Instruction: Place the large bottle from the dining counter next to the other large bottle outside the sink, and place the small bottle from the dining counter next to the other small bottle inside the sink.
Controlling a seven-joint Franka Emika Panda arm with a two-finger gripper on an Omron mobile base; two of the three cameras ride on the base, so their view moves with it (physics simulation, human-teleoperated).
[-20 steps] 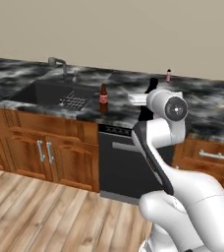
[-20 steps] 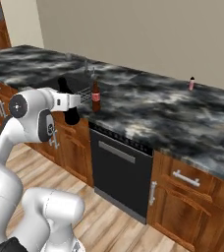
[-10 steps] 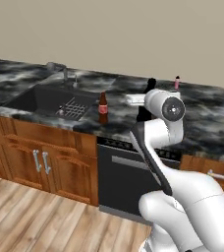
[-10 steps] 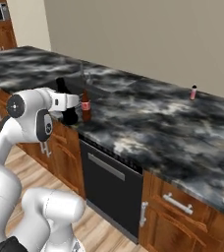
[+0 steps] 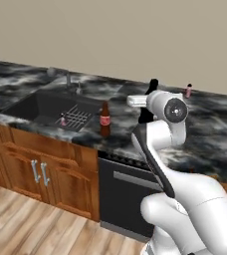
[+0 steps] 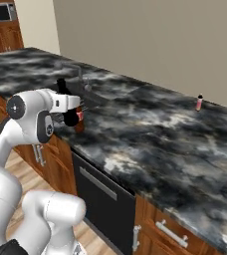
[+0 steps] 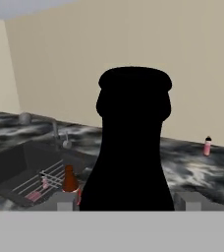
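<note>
Right now the gripper [image 7: 126, 209] is clamped around the black bottle [image 7: 129, 142], held upright in the air in front of the counter. Off by the sink [image 5: 41, 107], the brown bottle [image 5: 105, 119] stands on the stone (a tiny pink bottle [image 5: 62, 120] sits on the rack inside). Another small bottle [image 5: 188, 90] stands well back near the wall.
</note>
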